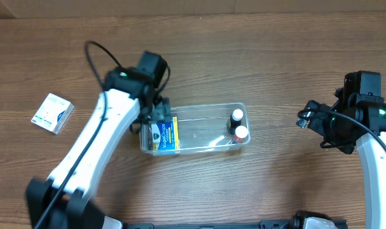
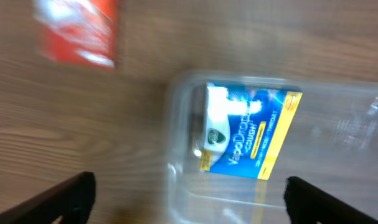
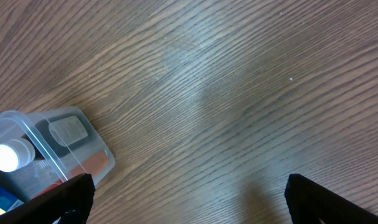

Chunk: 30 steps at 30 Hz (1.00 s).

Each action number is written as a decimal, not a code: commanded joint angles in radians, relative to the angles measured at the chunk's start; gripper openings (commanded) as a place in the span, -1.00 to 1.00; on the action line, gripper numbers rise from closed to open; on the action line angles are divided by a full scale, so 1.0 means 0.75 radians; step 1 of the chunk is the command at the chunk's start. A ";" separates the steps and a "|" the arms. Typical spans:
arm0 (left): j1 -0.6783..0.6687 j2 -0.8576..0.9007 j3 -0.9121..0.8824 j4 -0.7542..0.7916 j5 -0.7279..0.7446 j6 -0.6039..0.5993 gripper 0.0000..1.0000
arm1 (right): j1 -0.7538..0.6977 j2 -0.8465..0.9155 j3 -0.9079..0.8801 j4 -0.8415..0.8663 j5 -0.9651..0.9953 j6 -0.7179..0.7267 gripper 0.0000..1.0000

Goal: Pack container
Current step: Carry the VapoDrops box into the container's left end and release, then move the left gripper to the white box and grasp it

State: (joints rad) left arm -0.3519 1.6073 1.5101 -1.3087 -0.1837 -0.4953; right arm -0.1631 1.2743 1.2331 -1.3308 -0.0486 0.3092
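Note:
The clear plastic container lies at the table's middle. A blue and yellow box lies flat in its left end. Two small bottles with white caps stand in its right end. My left gripper is open and empty, hovering over the container's left end. In the left wrist view the left gripper straddles the container's wall, with the blue box beyond it. My right gripper is open and empty, right of the container. In the right wrist view the right gripper is over bare wood, with the container's corner at lower left.
A white box lies on the table at the far left. A red box lies on the wood just outside the container's left end, seen blurred in the left wrist view. The table is brown wood.

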 commanded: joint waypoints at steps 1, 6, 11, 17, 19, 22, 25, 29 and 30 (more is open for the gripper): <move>0.120 -0.215 0.214 -0.026 -0.221 0.138 1.00 | -0.001 -0.008 -0.005 0.003 -0.008 -0.014 1.00; 0.517 -0.276 0.231 -0.014 -0.251 0.237 1.00 | -0.001 -0.008 -0.005 0.003 -0.008 -0.014 1.00; 0.866 -0.122 0.196 0.078 -0.076 0.577 1.00 | -0.001 -0.008 -0.005 0.006 -0.008 -0.014 1.00; 0.934 0.144 0.196 0.145 -0.069 0.977 1.00 | -0.001 -0.008 -0.005 0.012 -0.008 -0.015 1.00; 0.937 0.225 0.196 0.191 -0.059 1.005 1.00 | -0.001 -0.008 -0.005 0.013 -0.008 -0.018 1.00; 0.978 0.353 0.196 0.250 0.058 1.109 1.00 | -0.001 -0.008 -0.005 0.012 -0.008 -0.030 1.00; 1.018 0.417 0.197 0.290 0.058 1.153 1.00 | -0.001 -0.008 -0.005 0.014 -0.008 -0.034 1.00; 1.027 0.450 0.197 0.369 0.064 1.276 1.00 | -0.001 -0.008 -0.005 0.018 -0.008 -0.036 1.00; 1.030 0.460 0.197 0.387 0.065 1.302 1.00 | -0.001 -0.008 -0.005 0.018 -0.008 -0.039 0.99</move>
State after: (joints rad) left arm 0.4149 1.9388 1.6585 -1.0466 -0.1619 0.3645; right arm -0.1631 1.2743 1.2331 -1.3235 -0.0486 0.2897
